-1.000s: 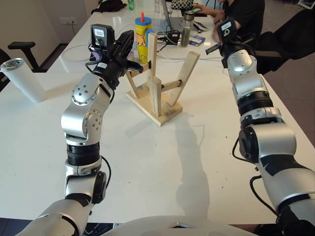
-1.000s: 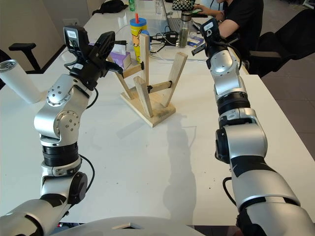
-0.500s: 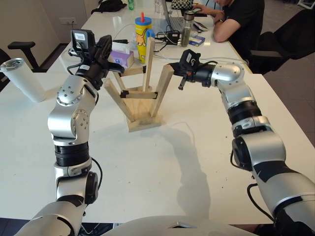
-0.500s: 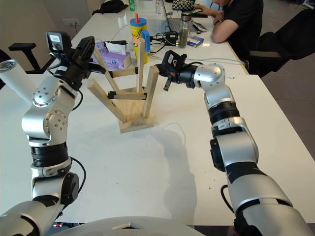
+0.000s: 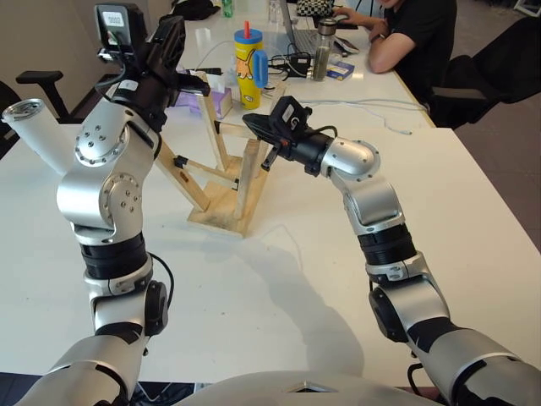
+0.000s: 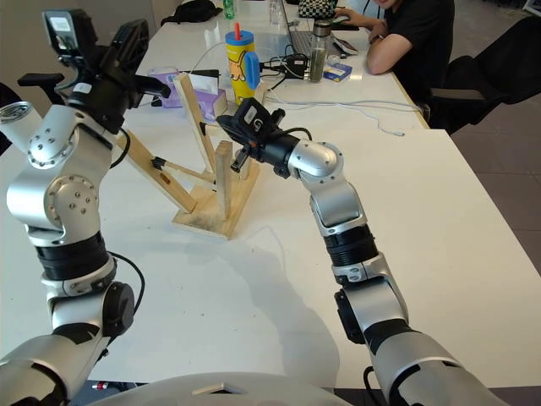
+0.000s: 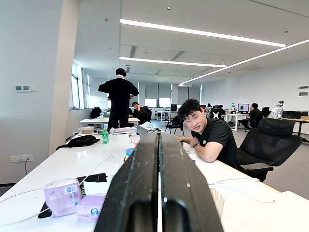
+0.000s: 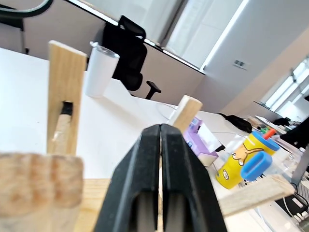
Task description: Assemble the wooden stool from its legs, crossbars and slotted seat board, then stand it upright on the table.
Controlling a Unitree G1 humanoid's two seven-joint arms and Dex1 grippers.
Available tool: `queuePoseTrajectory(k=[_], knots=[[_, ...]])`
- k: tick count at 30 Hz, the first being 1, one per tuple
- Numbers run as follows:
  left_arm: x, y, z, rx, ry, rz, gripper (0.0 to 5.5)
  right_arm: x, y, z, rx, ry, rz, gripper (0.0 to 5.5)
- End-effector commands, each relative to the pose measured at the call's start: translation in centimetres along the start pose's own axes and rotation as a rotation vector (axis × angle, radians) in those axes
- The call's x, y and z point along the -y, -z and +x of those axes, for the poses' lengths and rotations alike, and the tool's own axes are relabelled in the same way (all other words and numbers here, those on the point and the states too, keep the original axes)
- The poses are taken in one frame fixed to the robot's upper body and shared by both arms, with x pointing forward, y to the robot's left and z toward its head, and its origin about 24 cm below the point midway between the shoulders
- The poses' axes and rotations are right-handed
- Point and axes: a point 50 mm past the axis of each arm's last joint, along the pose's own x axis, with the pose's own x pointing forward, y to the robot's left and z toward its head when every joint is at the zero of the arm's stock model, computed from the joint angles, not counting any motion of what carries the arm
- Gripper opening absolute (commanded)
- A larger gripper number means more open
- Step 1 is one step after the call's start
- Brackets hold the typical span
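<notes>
We find the stool (image 5: 218, 216) inverted and lying flat on the table (image 5: 287, 279). Both grippers are pinched empty: the right gripper (image 5: 254, 125) is at a leg, the left gripper (image 5: 173, 34) raised. Pushing too hard could topple it — or loosen joints.

Little lettering reads with certainty on this office table. A small white sticker (image 5: 112, 17) on the black box-shaped camera housing (image 5: 118, 27) above the robot's left wrist carries a short row of dark digits, 0002. The tall yellow plastic cup with a blue handle (image 5: 246, 68) bears a cartoon figure but no legible words. The purple tissue packs (image 7: 63, 197) on the table behind show small pale labels whose print is too fine to read.
</notes>
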Motion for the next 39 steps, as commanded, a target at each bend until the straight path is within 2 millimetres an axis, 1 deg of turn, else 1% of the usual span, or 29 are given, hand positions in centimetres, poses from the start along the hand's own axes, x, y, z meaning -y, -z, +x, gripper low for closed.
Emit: queuePoseTrajectory(k=[1,4,7,8,10,11,12,13,14,15,16,17,18,19,20,21,23,26,28,32,33,35,37,39], knots=[[0.2,-3.5,2.9,0.103,0.063,0.048,0.02,1.3,-0.4,-0.7,0.018,0.096,0.044,0.00],[1.4,-6.3,5.0,0.196,0.125,0.061,0.02,2.3,-1.1,-1.0,0.046,0.155,0.063,0.00],[2.0,-8.3,6.2,0.268,0.152,0.068,0.02,2.9,-1.6,-1.3,0.070,0.198,0.075,0.00],[2.0,-8.5,6.4,0.278,0.152,0.070,0.02,2.9,-1.8,-1.4,0.076,0.206,0.078,0.00],[1.7,-7.1,6.6,0.239,0.141,0.055,0.02,3.0,-1.8,-1.6,0.077,0.217,0.081,0.00],[1.3,-5.7,6.4,0.199,0.133,0.052,0.02,3.0,-1.8,-1.7,0.075,0.220,0.081,0.00],[0.8,-3.3,6.0,0.130,0.110,0.045,0.02,3.0,-1.7,-1.8,0.072,0.222,0.082,0.00],[0.3,-0.2,5.1,0.030,0.088,0.018,0.02,2.9,-1.7,-2.0,0.068,0.224,0.082,0.00],[-0.2,3.9,3.7,-0.096,0.058,0.007,0.02,2.8,-1.6,-2.2,0.063,0.227,0.084,0.00],[-0.2,9.0,1.1,-0.261,0.035,-0.029,0.02,2.8,-1.5,-2.5,0.058,0.232,0.088,0.00],[-0.1,12.9,-1.8,-0.395,0.000,-0.079,0.02,2.8,-1.4,-2.8,0.053,0.237,0.092,0.00],[0.4,16.8,-5.4,-0.522,-0.053,-0.122,0.02,2.8,-1.3,-3.1,0.048,0.244,0.100,0.00],[1.2,19.6,-8.6,-0.622,-0.106,-0.207,0.02,2.8,-1.3,-3.5,0.044,0.253,0.108,0.00],[1.9,21.2,-10.7,-0.680,-0.146,-0.259,0.02,2.8,-1.3,-3.8,0.043,0.260,0.113,0.00],[2.5,22.6,-12.2,-0.745,-0.164,-0.270,0.02,2.8,-1.6,-4.1,0.052,0.273,0.116,0.00],[2.9,23.5,-12.9,-0.782,-0.187,-0.299,0.02,2.9,-2.2,-4.2,0.070,0.286,0.126,0.00],[3.4,24.0,-12.7,-0.783,-0.208,-0.338,0.02,2.9,-3.0,-4.1,0.097,0.288,0.134,0.00],[3.3,23.2,-11.0,-0.721,-0.199,-0.327,0.02,3.0,-3.4,-3.8,0.106,0.278,0.130,0.00],[3.1,22.7,-10.3,-0.687,-0.190,-0.312,0.02,2.9,-3.4,-3.7,0.101,0.272,0.131,0.00],[2.0,22.1,-10.2,-0.649,-0.198,-0.279,0.02,2.7,-3.2,-3.7,0.092,0.267,0.137,0.00],[1.8,21.2,-9.4,-0.599,-0.187,-0.269,0.02,2.7,-3.1,-3.7,0.089,0.270,0.137,0.00],[1.2,18.3,-7.1,-0.464,-0.156,-0.242,0.02,2.7,-3.1,-3.8,0.086,0.274,0.137,0.00],[0.9,14.5,-4.5,-0.305,-0.130,-0.227,0.02,2.7,-3.1,-3.7,0.086,0.275,0.138,0.00],[1.0,10.3,-2.4,-0.155,-0.099,-0.212,0.02,2.6,-3.2,-3.6,0.089,0.272,0.133,0.00]])
